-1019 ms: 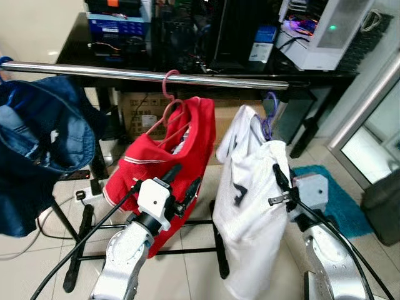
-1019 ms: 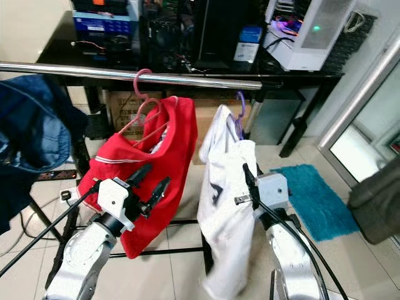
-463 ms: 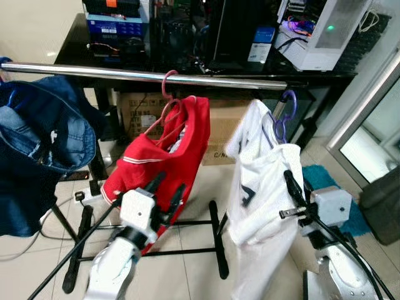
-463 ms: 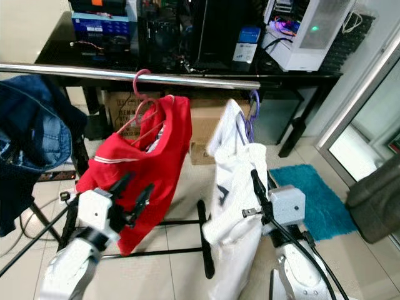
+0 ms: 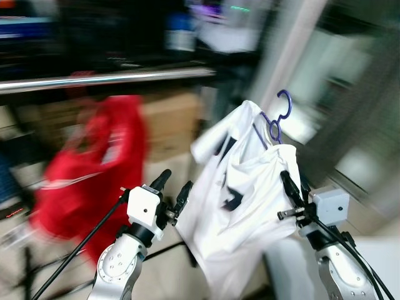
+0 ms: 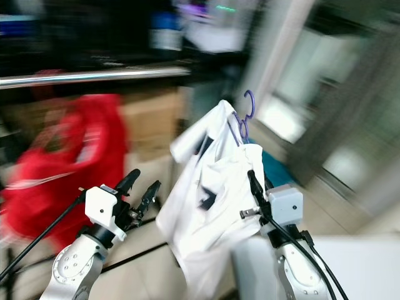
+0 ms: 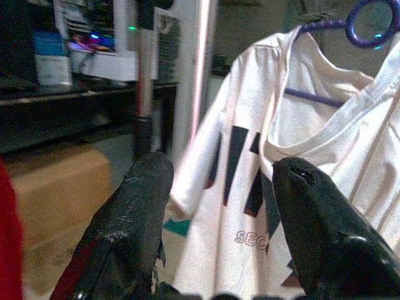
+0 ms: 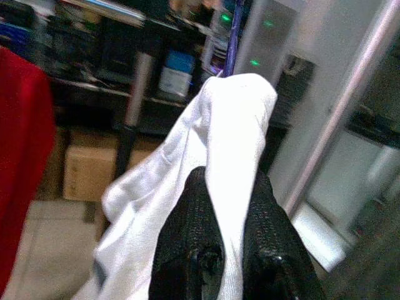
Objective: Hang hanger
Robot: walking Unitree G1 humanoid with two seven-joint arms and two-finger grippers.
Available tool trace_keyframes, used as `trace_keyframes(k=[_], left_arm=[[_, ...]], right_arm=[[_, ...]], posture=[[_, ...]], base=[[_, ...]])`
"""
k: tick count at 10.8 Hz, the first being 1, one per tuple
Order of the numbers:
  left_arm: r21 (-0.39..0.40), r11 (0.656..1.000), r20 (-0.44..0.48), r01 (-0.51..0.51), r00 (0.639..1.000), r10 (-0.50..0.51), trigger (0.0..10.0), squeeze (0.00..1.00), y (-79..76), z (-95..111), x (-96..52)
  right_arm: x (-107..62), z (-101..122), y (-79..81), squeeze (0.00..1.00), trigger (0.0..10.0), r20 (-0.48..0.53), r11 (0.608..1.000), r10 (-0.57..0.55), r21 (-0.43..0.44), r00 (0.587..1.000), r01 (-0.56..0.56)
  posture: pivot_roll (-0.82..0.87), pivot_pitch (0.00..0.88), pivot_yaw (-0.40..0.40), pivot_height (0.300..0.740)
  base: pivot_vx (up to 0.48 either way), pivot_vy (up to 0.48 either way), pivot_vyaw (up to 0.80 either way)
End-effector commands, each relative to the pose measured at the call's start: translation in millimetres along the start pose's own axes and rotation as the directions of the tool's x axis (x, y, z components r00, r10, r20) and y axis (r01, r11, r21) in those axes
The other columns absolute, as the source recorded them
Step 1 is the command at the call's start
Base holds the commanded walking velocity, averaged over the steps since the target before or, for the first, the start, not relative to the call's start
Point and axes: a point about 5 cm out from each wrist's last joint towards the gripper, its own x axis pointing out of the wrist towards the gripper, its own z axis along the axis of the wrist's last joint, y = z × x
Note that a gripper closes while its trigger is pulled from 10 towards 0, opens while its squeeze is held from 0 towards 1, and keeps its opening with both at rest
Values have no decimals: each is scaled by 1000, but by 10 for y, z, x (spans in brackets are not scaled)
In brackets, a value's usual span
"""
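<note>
The white shirt [image 7: 294, 156] in front of the left gripper [image 7: 219, 181] carries dark block shapes and small letters below them that start "SEC"; the rest is cut off.

A blurred steel rail [image 5: 112, 79] carries a red shirt [image 5: 94, 162] hanging from it.

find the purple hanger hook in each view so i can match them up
Left eye view: the purple hanger hook sticks up above the white shirt, right of centre.
Right eye view: just right of centre, above that shirt's collar.
Left wrist view: a purple loop in the upper right corner.
Right wrist view: a thin purple strip rising from the top of the shirt fold.
Shared landmark: the white shirt, clamped by the right gripper.
</note>
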Motion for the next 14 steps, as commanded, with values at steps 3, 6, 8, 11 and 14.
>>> trace_keyframes(k=[3, 6, 8, 11, 14], left_arm=[[-58, 998, -28, -8, 1000, 6, 10000, 0, -40, -54, -99], [-70, 997, -56, -18, 998, 14, 10000, 0, -43, -99, -158], [-69, 997, -56, -15, 998, 11, 10000, 0, -34, -92, -143], [-69, 998, -54, 3, 999, -7, 10000, 0, -36, -82, -111], [-72, 997, -60, 11, 998, -16, 10000, 0, -35, -88, -103]], right_arm=[[53, 61, 26, 0, 10000, 16, 999, 36, 9, 999, -36], [48, 11, 19, 0, 10000, -6, 999, 30, 17, 1000, -30], [55, -5, 24, 0, 10000, -12, 999, 25, 22, 1000, -25], [50, -16, 11, 0, 10000, -19, 1000, 1, 26, 1000, 0], [49, -24, 19, 0, 10000, -21, 1000, -6, 28, 1000, 7]], posture=[[66, 51, -110, 740], [71, 55, -111, 740], [69, 52, -109, 740], [61, 51, -98, 740], [59, 53, -94, 740]], base=[[0, 0, 0], [0, 0, 0], [0, 0, 0], [-172, 0, 0], [-320, 0, 0]])
